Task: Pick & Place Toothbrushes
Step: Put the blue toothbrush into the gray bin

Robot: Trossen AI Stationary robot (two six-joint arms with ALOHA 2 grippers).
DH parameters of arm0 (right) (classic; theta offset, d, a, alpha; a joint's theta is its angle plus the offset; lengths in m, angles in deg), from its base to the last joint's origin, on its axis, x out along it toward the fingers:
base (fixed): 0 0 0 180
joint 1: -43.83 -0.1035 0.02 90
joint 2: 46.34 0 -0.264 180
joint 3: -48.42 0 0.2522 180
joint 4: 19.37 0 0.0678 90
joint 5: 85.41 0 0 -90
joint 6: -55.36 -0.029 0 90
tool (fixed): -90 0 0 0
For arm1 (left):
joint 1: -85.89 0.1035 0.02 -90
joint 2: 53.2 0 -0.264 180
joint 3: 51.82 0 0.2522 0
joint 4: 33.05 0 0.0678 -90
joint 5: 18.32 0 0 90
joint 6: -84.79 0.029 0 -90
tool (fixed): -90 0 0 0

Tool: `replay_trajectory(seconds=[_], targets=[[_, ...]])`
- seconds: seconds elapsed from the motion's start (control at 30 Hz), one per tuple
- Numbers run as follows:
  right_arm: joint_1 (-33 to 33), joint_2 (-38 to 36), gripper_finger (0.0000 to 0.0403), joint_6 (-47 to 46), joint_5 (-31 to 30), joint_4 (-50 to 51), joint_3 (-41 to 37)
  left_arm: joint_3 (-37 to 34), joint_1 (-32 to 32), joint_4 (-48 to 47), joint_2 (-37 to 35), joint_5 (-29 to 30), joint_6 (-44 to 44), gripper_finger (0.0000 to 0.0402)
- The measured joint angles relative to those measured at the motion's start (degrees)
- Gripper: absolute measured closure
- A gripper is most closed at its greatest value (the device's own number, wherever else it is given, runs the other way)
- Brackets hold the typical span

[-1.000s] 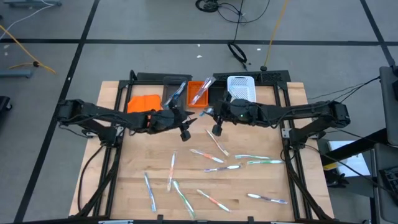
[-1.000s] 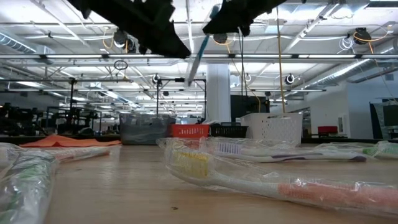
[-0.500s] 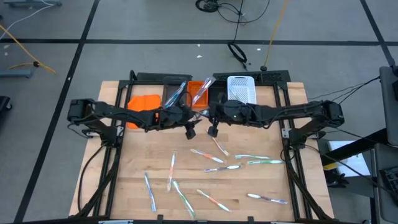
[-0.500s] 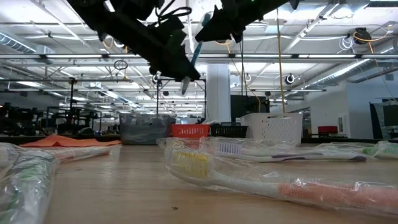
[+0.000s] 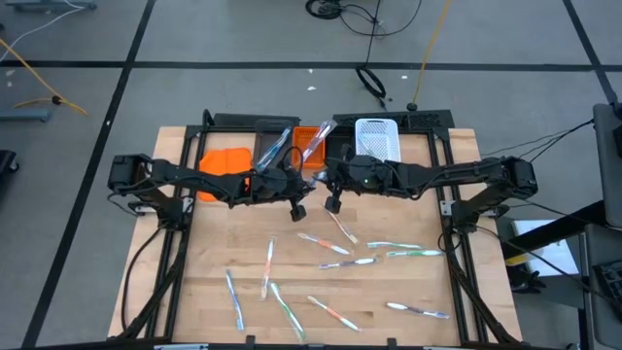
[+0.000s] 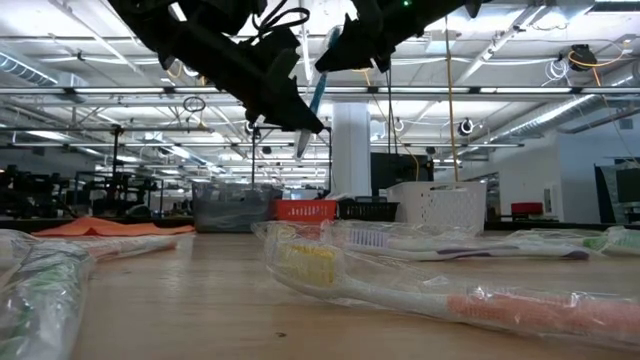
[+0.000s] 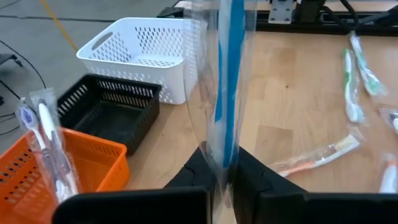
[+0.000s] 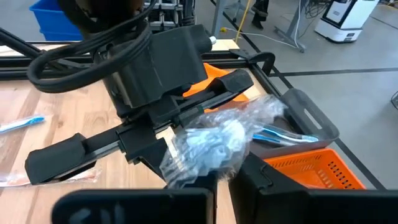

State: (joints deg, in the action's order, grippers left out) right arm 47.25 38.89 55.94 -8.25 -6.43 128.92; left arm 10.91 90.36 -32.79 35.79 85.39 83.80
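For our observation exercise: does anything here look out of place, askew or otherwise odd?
One wrapped blue toothbrush is clamped in mid-air by both the left gripper and the right gripper at once. Other brushes lean out over the orange bin rim, not lying flat.

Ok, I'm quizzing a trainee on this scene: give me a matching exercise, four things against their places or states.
1 white perforated plastic basket
2 orange plastic mesh basket
3 blue-handled wrapped toothbrush
4 green-and-white toothbrush

A lying on the wooden table
B gripped in the air by left tool and right tool
C rightmost of the baskets
D holds wrapped toothbrushes

Pairs: 1-C, 2-D, 3-B, 4-A
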Motion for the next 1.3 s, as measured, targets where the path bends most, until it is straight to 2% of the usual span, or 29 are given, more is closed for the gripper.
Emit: replay_trajectory(seconds=[0.2, 0.47, 0.67, 0.87, 1.03, 1.3], targets=[[0.0, 0.0, 0.0391, 0.0, -0.1, 0.2, 0.0, 0.0, 0.1, -0.1, 0.0, 0.2, -0.4, 0.0392], [0.0, 0.0, 0.0331, 0.1, -0.7, 1.4, 0.0, 0.0, 0.7, -2.4, -1.4, 2.8, -1.0, 0.0392], [0.0, 0.0, 0.0315, 0.1, -0.5, 3.5, -0.1, 0.0, 3.0, -8.6, -5.8, 7.3, -2.4, 0.0392], [-0.6, 0.0, 0.0317, -1.2, -0.5, 3.6, -0.1, 0.0, 7.6, -14.5, -10.0, 7.6, -4.6, 0.0391], [-2.3, 0.0, 0.0319, -3.6, -0.4, 4.4, -0.2, 0.0, 12.6, -16.8, -10.3, 7.4, -4.5, 0.0391], [-6.1, 0.0, 0.0321, -4.6, -0.3, -2.6, -5.7, 0.0, 21.6, -20.2, -9.9, 6.4, -4.7, 0.0383]])
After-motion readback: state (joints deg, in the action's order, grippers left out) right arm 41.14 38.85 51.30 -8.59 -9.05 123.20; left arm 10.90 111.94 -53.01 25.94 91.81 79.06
